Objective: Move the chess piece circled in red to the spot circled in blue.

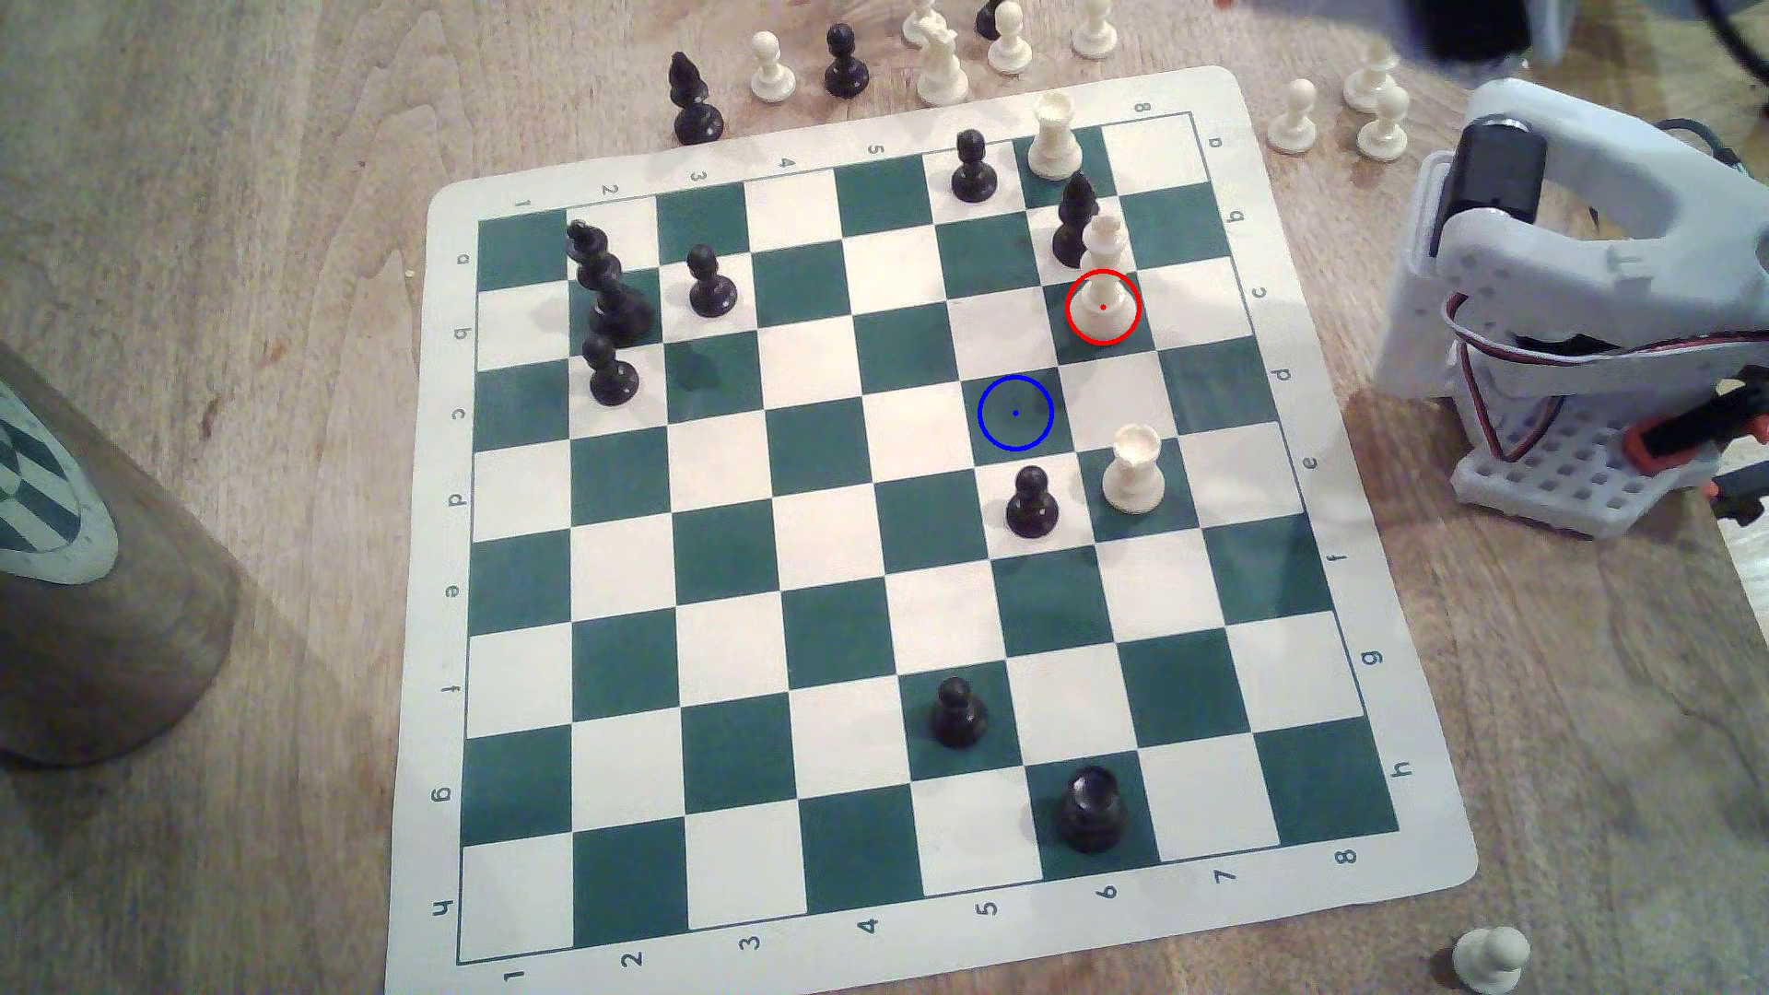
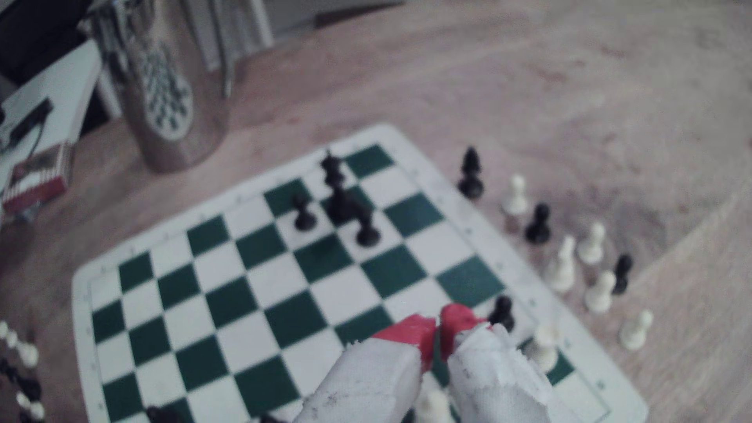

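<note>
The wrist view is blurred throughout, the pincer runs off its edge, and a brown cylinder is cropped at the exterior view's left.

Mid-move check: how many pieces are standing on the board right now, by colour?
Black pieces: 8
White pieces: 3, the chess piece among them
Total on the board: 11

- We see the tall, slender cream-white king standing upright on a dark green square ringed in red, near the board's far right in the exterior view.
- We see the blue-ringed dark green square lying bare, diagonally adjacent, nearer the camera.
</note>
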